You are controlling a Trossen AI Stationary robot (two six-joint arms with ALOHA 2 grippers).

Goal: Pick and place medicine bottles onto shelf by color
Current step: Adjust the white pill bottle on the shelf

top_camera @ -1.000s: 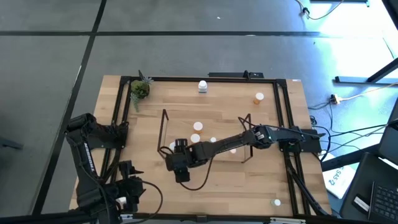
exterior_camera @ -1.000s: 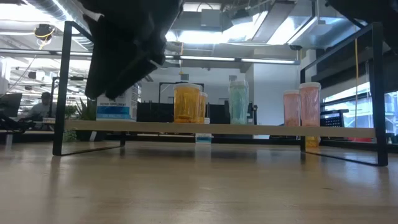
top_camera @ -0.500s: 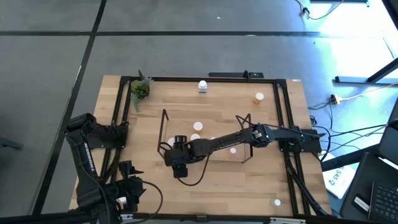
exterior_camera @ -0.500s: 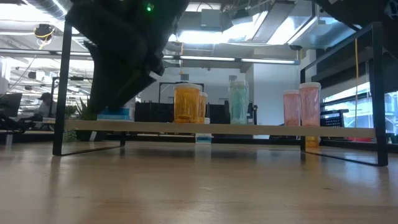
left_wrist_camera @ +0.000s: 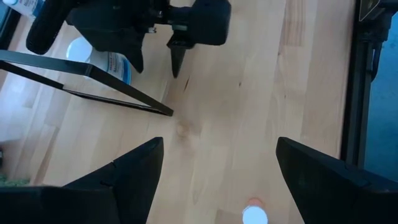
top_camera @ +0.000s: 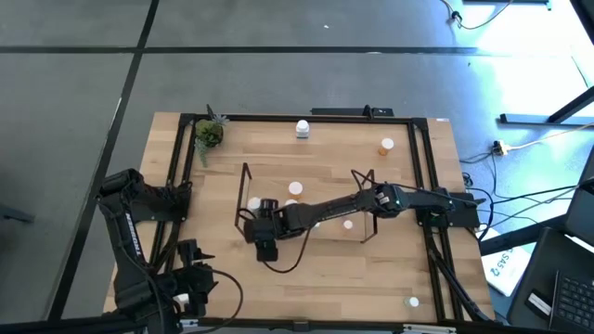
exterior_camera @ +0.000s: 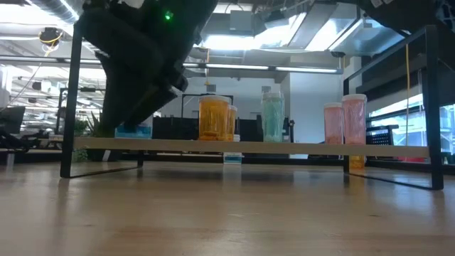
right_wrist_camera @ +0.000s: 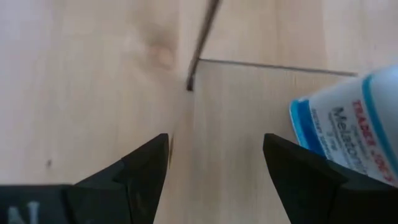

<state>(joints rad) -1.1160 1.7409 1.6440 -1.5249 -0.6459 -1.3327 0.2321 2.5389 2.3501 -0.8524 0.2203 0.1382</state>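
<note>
The shelf [top_camera: 306,206] stands mid-table and carries orange [exterior_camera: 213,117], teal [exterior_camera: 271,117] and pink [exterior_camera: 345,119] medicine bottles. A white bottle with a blue label [right_wrist_camera: 348,140] stands at the shelf's left end [left_wrist_camera: 106,59]. My right gripper [right_wrist_camera: 214,149] hangs open just beside it on the near side [top_camera: 262,241], fingers slanting down, nothing between them. In the low view it hides most of that bottle [exterior_camera: 131,130]. My left gripper [left_wrist_camera: 217,149] waits open at the near left corner [top_camera: 193,276].
Loose bottles stand on the table: a white one [top_camera: 302,127] at the far edge, an orange one [top_camera: 385,145] at the far right, another [top_camera: 413,301] at the near right. A small plant [top_camera: 209,134] sits at the far left corner. A black frame [top_camera: 422,186] edges the table.
My right gripper has moved a little toward the table's far left, closer to the shelf's left end, still open. In the low view it now covers most of the white bottle, which stays in place.
</note>
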